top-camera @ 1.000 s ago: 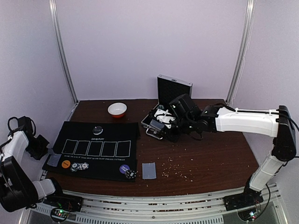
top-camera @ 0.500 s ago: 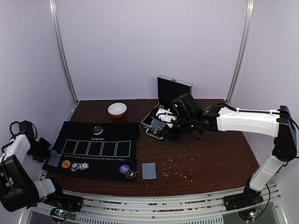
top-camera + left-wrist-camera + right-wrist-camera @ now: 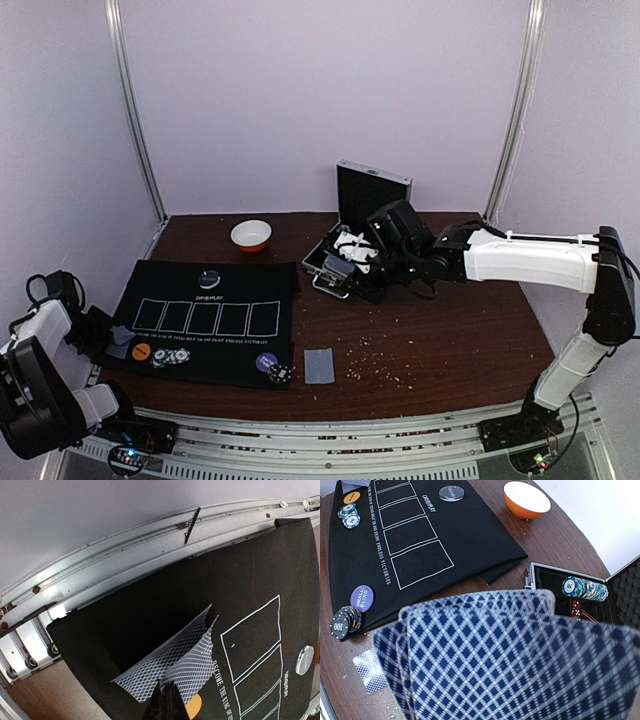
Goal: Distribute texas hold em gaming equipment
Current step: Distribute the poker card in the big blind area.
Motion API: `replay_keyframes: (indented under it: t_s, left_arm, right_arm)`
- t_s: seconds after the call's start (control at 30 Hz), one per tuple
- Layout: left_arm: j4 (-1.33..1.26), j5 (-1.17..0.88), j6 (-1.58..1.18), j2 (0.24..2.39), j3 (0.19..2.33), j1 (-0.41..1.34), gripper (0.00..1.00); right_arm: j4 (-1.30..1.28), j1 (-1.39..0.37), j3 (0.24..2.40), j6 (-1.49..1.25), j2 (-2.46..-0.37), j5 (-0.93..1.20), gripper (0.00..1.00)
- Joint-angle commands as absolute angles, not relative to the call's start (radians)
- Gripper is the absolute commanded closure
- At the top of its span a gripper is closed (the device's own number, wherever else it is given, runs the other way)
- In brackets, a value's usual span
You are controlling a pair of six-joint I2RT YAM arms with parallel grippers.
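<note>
Dark wood table [image 3: 450, 340] carries a black felt mat [image 3: 230, 290] printed with five white card outlines. The left claw [image 3: 165, 701] is pinched fully closed at the mat's near-left corner, its tips holding two bent lattice-backed cards beside an orange disc [image 3: 194, 711]. The right claw [image 3: 352, 270] is clamped on a fan of blue diamond-backed cards [image 3: 520, 655] above the open chip case [image 3: 372, 190]. A lone card [image 3: 319, 365] lies on the table near a purple disc [image 3: 362, 597] and a striped chip [image 3: 342, 622].
</note>
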State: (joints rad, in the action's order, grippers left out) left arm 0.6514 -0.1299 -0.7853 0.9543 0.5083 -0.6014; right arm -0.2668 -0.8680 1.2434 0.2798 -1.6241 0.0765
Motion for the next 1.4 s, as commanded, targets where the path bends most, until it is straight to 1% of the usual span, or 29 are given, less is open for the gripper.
replay_keyframes:
  t_s: [0.0, 0.4, 0.53, 0.67, 0.87, 1.17, 1.37]
  left_arm:
    - [0.644, -0.082, -0.822, 0.949, 0.518, -0.611, 1.0]
    - [0.74, -0.003, -0.894, 0.949, 0.529, -0.611, 1.0]
    - [0.721, -0.04, -0.933, 0.944, 0.504, -0.611, 1.0]
    - [0.65, -0.125, -0.983, 0.939, 0.454, -0.612, 1.0]
    - [0.58, -0.191, -1.053, 0.935, 0.404, -0.62, 1.0]
    - [0.572, -0.181, -1.064, 0.935, 0.425, -0.642, 1.0]
    - [0.625, -0.133, -1.069, 0.929, 0.444, -0.657, 1.0]
  right_arm:
    - [-0.264, -0.861, 1.246, 0.287, -1.596, 0.089, 0.6]
    - [-0.267, -0.861, 1.246, 0.29, -1.586, 0.089, 0.6]
    - [-0.267, -0.86, 1.244, 0.292, -1.583, 0.085, 0.6]
    - [-0.271, -0.86, 1.247, 0.293, -1.583, 0.079, 0.6]
    - [-0.278, -0.86, 1.249, 0.294, -1.585, 0.074, 0.6]
    - [-0.285, -0.858, 1.255, 0.295, -1.599, 0.08, 0.6]
    - [-0.288, -0.858, 1.255, 0.296, -1.597, 0.08, 0.6]
